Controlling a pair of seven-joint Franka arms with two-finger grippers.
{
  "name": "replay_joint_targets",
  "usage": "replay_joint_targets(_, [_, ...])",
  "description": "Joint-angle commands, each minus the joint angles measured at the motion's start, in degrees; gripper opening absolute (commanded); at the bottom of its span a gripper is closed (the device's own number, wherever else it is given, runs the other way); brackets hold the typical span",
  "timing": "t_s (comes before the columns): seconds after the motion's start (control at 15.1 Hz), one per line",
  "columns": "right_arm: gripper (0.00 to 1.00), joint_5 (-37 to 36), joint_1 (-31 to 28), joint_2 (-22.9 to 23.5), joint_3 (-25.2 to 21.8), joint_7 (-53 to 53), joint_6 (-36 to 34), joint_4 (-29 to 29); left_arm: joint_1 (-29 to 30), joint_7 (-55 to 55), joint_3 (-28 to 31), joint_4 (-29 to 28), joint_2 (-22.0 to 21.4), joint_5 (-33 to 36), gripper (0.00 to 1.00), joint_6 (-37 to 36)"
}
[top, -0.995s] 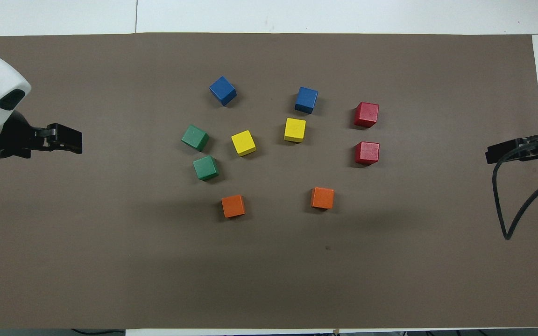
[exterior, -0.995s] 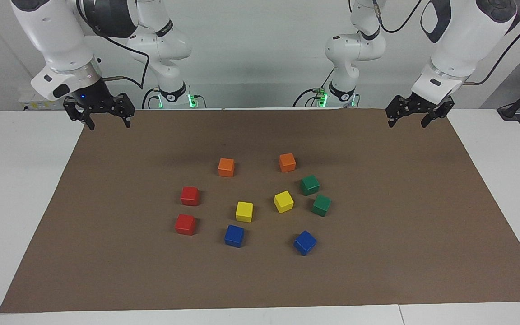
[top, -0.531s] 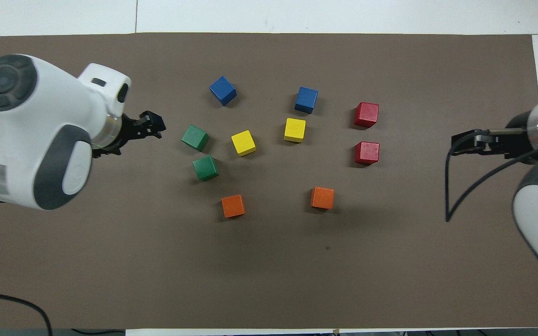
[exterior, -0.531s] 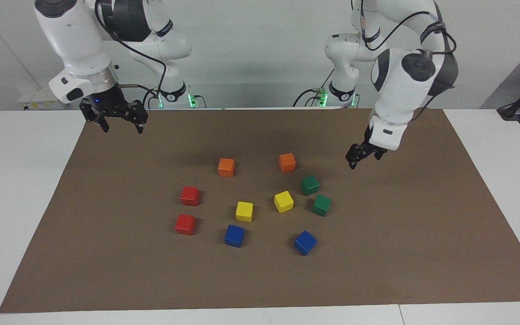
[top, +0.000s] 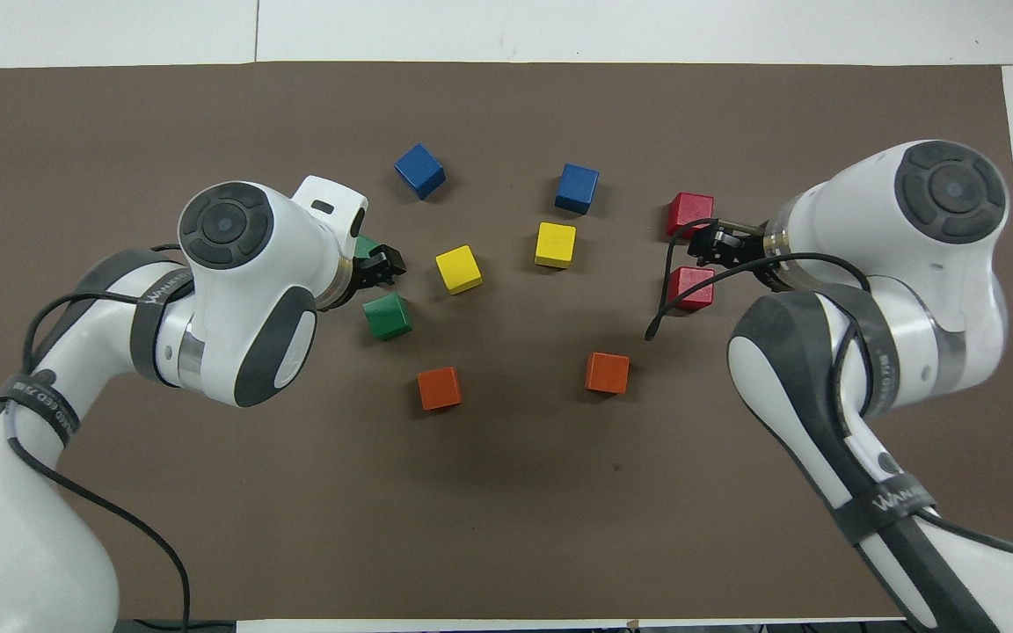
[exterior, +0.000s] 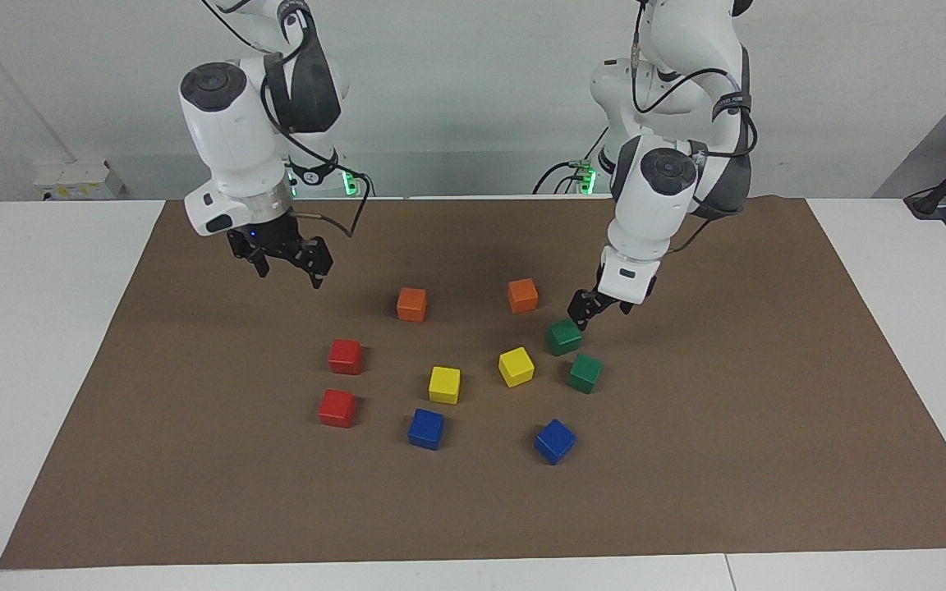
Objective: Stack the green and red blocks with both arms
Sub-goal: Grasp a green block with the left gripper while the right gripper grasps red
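Note:
Two green cubes lie toward the left arm's end of the mat, one nearer to the robots (exterior: 563, 336) (top: 387, 316) and one farther (exterior: 585, 373). In the overhead view the left wrist hides most of the farther one (top: 366, 249). My left gripper (exterior: 598, 313) (top: 381, 263) is open and empty, low over the farther green cube, apart from it. Two red cubes (exterior: 345, 356) (exterior: 337, 408) lie toward the right arm's end (top: 691, 288) (top: 689, 211). My right gripper (exterior: 288, 272) (top: 707, 246) is open and empty, raised over the mat near the red cubes.
All cubes sit on a brown mat (exterior: 769, 410). Two orange cubes (exterior: 411, 304) (exterior: 522, 295) lie nearest to the robots. Two yellow cubes (exterior: 444, 384) (exterior: 516, 366) sit in the middle, and two blue cubes (exterior: 425, 428) (exterior: 554, 441) lie farthest out.
Both arms have swung in from the mat's ends toward the middle. The left gripper came down close to the green cubes; the right gripper moved toward the red cubes. No cube has moved.

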Motion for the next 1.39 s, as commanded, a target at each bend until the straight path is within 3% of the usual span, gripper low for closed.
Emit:
replay_joint_targets(0.0, [1.00, 1.06, 0.38, 3.29, 0.00, 1.29, 4.16, 0.38, -2.51, -1.67, 1.01, -1.33, 1.59, -0.28, 1.00, 3.43])
replay_joint_targets(0.86, [1.00, 0.89, 0.91, 10.77, -0.09, -7.67, 13.41, -1.47, -3.31, -3.59, 1.01, -7.22, 1.86, -0.28, 1.00, 10.64])
replay_joint_targets(0.93, [1.00, 0.63, 0.91, 11.03, -0.09, -7.76, 13.41, -1.47, -3.48, -5.69, 1.01, -7.13, 1.86, -0.28, 0.86, 10.64])
replay_joint_targets(1.06, [1.00, 0.36, 0.91, 11.39, -0.09, -10.03, 13.50, -1.56, -4.10, -10.00, 1.01, -6.78, 1.86, -0.28, 0.09, 9.86])
replay_joint_targets(1.13, [0.97, 0.36, 0.91, 11.74, -0.09, -10.74, 13.67, -1.64, -4.10, -10.19, 1.01, -6.52, 1.86, -0.28, 0.00, 8.89])
replay_joint_targets(1.33, [0.79, 0.36, 0.91, 12.27, -0.09, -10.84, 13.76, -2.08, -3.75, -9.58, 1.01, -3.89, 0.11, -0.19, 0.00, 0.92])
